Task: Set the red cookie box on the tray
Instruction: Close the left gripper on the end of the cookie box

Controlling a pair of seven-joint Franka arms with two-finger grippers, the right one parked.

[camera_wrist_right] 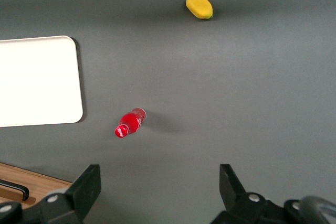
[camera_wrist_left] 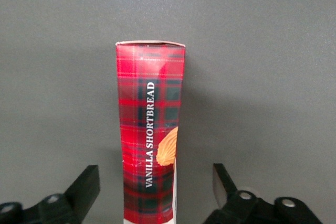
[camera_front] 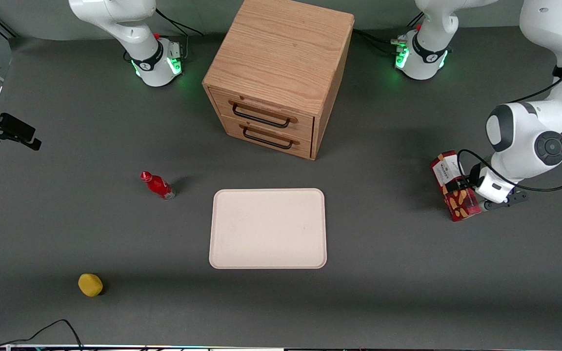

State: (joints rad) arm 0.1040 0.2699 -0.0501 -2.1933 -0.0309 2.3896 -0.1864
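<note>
Shortbread carton, the red cookie box (camera_front: 455, 186), stands between the left hand's (camera_wrist_left: 156, 184) wide-spread fingers (camera_wrist_left: 85, 184), untouched, positioned for gripping; tray (camera_front: 268, 229) waits well apart.

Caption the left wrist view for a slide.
Open gripper straddles the red cookie box on the grey table, fingers not touching it.

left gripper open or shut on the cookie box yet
Open. In the wrist view the gripper straddles the red cookie box, with grey table showing between each finger and the carton, so neither touches it.
</note>
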